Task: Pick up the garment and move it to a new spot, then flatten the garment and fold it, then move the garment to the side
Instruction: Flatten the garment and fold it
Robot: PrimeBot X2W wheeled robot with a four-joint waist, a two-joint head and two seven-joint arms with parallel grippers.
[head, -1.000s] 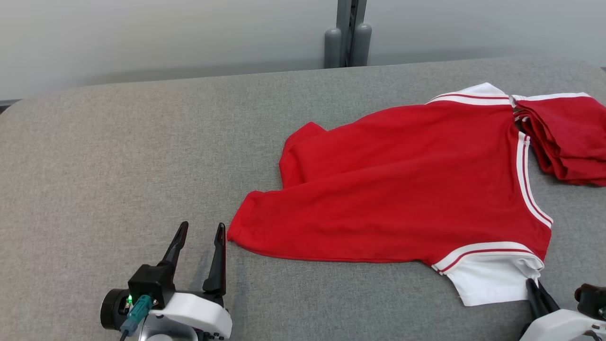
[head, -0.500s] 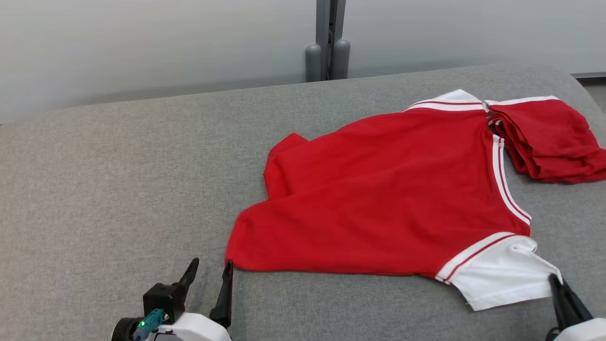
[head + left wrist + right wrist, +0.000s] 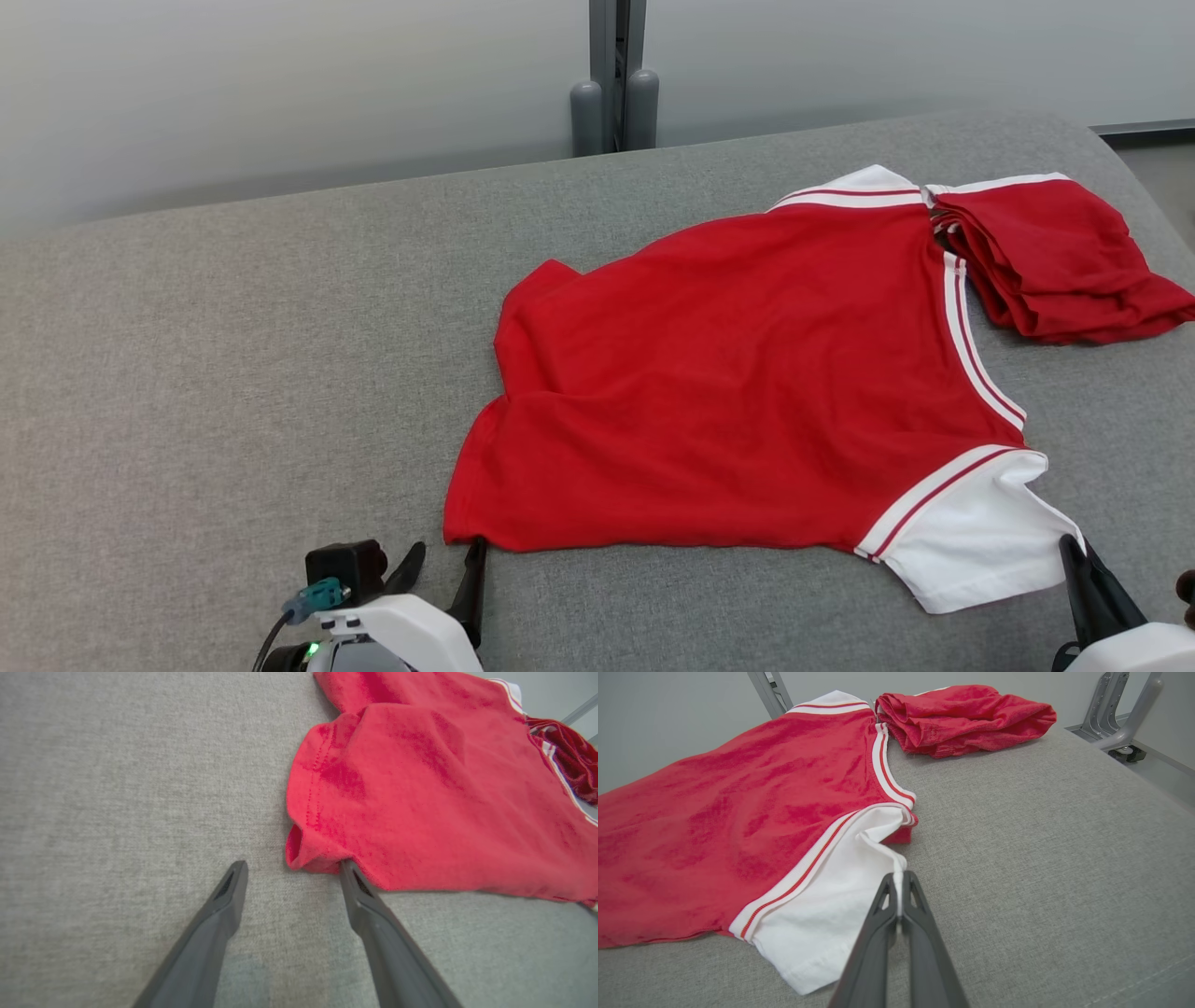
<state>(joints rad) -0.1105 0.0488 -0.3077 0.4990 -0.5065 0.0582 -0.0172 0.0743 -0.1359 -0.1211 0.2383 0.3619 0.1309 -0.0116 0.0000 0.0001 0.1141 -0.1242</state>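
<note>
Surface: grey woven-fabric table top (image 3: 233,327), with a rounded far-right corner. Behind it is a pale wall (image 3: 280,84) with a grey metal post (image 3: 613,93) in the middle. The right wrist view shows metal frame legs (image 3: 1120,709) on the floor past the table's far right.

The garment (image 3: 728,392) is a red shirt with white sleeves and striped trim. It lies right of centre with the body spread mostly flat and a separate folded red garment beside it at far right.

The left gripper (image 3: 448,548) is low at the near edge, fingers pointing to the far side. They're parted wide with nothing held. The right finger's tip touches the garment's near-left hem corner; the left finger is over bare fabric.

The right gripper (image 3: 899,877) is at near right, fingers pressed together on the edge of the near white sleeve (image 3: 971,541) — a thin ridge of white cloth is pinched up between the tips.
</note>
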